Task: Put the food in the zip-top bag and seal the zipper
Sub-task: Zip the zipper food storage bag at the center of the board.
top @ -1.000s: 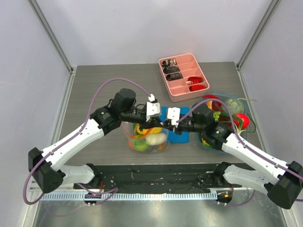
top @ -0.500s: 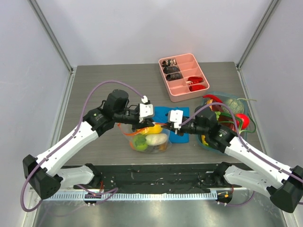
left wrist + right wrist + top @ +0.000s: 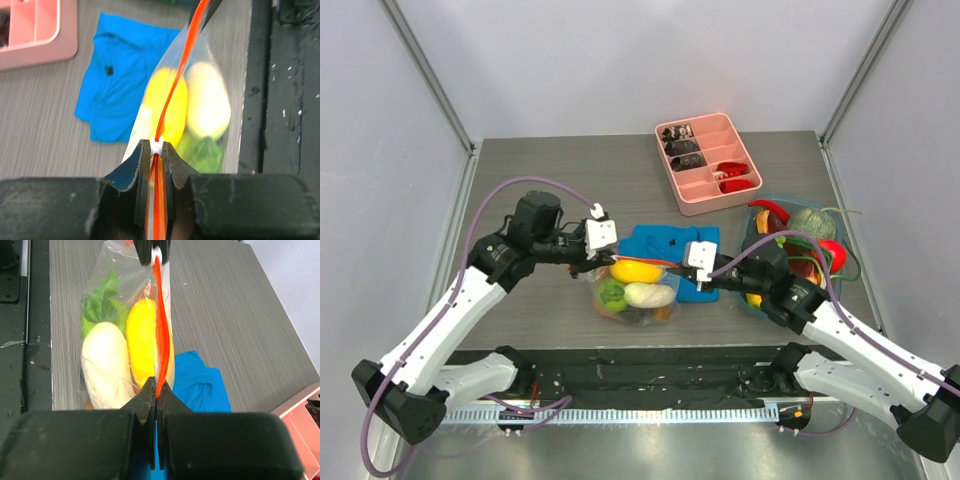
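Sagging at the centre of the overhead frame, the bag (image 3: 635, 295), a limp, slippery film weighed down by food (image 3: 638, 272), looks best held by its firmer zipper (image 3: 650, 263), whose white slider and one end the left gripper (image 3: 592, 260) and right gripper (image 3: 693, 270) respectively pinch between closed jaws.

- Your top view is bright and even, with only faint, soft shadows on the table (image 3: 520, 170).
- At your left gripper (image 3: 157, 149), the near fingers (image 3: 125, 172) are dark and blurred; the food (image 3: 207, 107) just beyond is soft and out of focus.
- Ahead of your right gripper (image 3: 156, 392), the zip-top bag (image 3: 107, 270) shows pale glare; the table grain is sharp.
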Controlling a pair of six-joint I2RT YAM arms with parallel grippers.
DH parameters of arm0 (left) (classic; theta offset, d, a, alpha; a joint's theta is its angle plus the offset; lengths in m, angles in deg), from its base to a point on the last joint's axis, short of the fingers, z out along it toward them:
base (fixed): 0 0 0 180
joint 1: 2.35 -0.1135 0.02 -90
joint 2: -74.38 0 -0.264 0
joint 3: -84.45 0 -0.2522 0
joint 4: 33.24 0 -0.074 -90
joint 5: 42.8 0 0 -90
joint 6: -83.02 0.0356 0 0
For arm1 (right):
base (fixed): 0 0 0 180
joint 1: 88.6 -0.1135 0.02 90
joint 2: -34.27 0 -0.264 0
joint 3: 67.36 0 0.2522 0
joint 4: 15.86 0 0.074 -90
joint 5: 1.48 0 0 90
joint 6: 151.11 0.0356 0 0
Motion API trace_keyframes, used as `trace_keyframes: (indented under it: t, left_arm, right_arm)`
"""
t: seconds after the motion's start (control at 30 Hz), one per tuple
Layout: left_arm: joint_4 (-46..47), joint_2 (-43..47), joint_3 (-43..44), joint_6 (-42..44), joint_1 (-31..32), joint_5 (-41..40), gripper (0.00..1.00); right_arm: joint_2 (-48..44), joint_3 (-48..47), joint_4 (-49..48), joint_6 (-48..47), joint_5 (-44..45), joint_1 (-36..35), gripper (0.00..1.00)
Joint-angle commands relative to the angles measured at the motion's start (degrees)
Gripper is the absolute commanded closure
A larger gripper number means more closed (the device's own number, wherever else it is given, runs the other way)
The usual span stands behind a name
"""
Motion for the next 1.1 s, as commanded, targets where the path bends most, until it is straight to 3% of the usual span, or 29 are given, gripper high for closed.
trace_keyframes:
  t: [0.0,0.4,0.77,0.83,0.87,0.9,1.0,1.07]
  left_arm:
    - [-5.5,3.6,0.2,4.3,-5.1,-3.6,1.0]
    - [-14.2,6.3,-0.2,8.4,-17.4,-3.8,1.0]
    - [-22.6,10.2,-0.6,16.2,-21.0,-5.5,0.97]
    - [-22.7,11.2,-0.1,16.1,-21.1,-1.9,0.79]
    - [-22.2,11.7,0.2,15.0,-21.0,-0.3,0.65]
    - [-21.3,11.9,0.9,13.8,-21.0,1.2,0.45]
    - [-16.0,10.9,2.3,7.7,-20.3,6.2,0.31]
    - [-13.6,9.2,3.9,5.3,-17.5,6.8,0.29]
  right_arm:
    - [-2.2,0.7,-0.2,-1.0,2.7,0.6,0.99]
    - [-4.5,1.9,0.6,-1.7,2.9,2.2,0.99]
    - [-4.2,1.5,0.7,-1.4,1.0,2.5,0.99]
    - [-3.2,1.1,0.5,-1.0,-0.1,2.4,0.99]
    - [-2.8,0.5,0.3,-0.9,-1.5,2.4,0.99]
    - [-2.4,0.4,-0.1,-0.6,-1.9,2.4,0.99]
    - [-0.6,-0.3,-1.5,-0.2,-3.1,2.5,0.99]
    - [0.3,-0.9,-2.2,-0.2,-3.5,2.4,0.99]
